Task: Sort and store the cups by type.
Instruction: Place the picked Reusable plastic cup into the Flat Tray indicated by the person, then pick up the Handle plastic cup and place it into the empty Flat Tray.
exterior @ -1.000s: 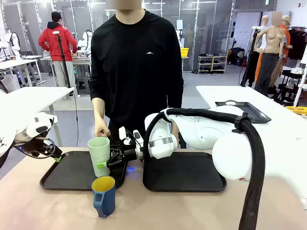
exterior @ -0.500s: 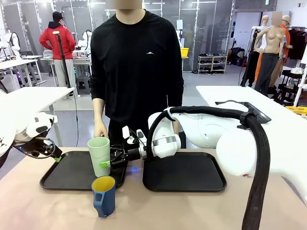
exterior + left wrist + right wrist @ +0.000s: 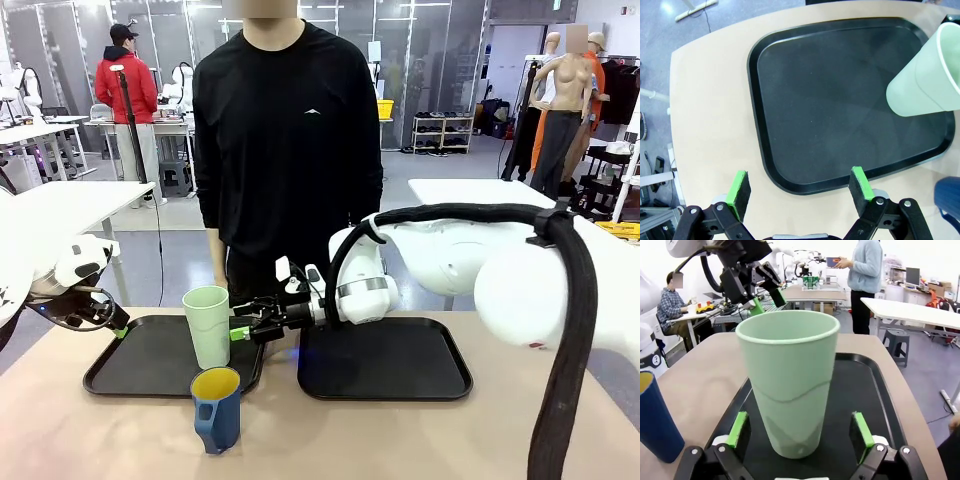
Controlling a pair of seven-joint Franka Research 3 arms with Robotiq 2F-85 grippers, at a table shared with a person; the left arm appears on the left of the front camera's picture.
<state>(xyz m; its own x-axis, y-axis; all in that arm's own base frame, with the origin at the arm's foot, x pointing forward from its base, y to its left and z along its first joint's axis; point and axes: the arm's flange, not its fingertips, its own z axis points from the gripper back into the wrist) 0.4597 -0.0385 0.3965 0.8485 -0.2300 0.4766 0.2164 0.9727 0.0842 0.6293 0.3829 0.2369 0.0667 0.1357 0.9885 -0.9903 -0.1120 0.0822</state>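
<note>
The pale mint-green tumbler [image 3: 207,326] stands upright on the right part of the left black tray [image 3: 140,365]. My right gripper [image 3: 240,333] is open just to its right, its green pads apart from the cup. In the right wrist view the tumbler [image 3: 787,385] rises just ahead of the spread fingers [image 3: 738,427]. The dark blue mug [image 3: 216,408] with a yellow inside stands on the bare table in front of that tray. My left gripper [image 3: 118,328] hangs open over the tray's left edge, holding nothing; its wrist view shows the tumbler [image 3: 925,80] at the far right.
A second black tray [image 3: 385,365] lies to the right under my right arm. A person in black stands close behind the table's far edge. The mug's blue side [image 3: 655,415] shows at the left of the right wrist view.
My right gripper has drawn back to the right, away from the green tumbler, which stays on the tray. The person's hand near the cup has pulled away. The left arm has not moved.
</note>
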